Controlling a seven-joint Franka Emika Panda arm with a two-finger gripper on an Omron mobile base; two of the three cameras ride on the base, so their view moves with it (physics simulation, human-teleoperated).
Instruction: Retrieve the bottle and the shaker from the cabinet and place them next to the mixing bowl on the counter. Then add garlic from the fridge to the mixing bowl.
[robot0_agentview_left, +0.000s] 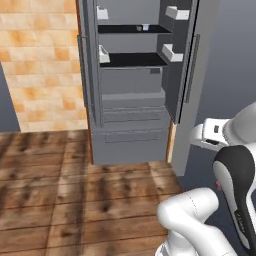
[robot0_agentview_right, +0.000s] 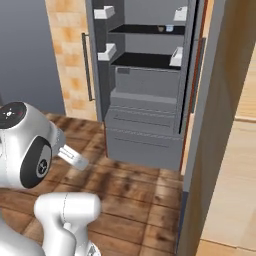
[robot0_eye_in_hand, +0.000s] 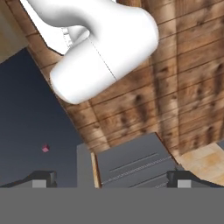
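Grey and open-doored, the fridge stands ahead of the robot on a wood-plank floor, so the step in hand looks to be the last one, fetching garlic for the mixing bowl. From the left, a tiled wall flanks the fridge; its left door carries white door bins, then come two black inner shelves over grey drawers, and the right door with more bins. On the upper shelf sit a few small items, too tiny to identify; one may be the garlic, though that cannot be told. The gripper points downward at the floor and the fridge's lower drawers, its two dark tips spread wide apart with nothing between them. The next move seems to call for lifting the folded arm and reaching high toward the upper shelf. Likely obstacles are the open doors on either side, their protruding bins, and the tall panel close on the right.
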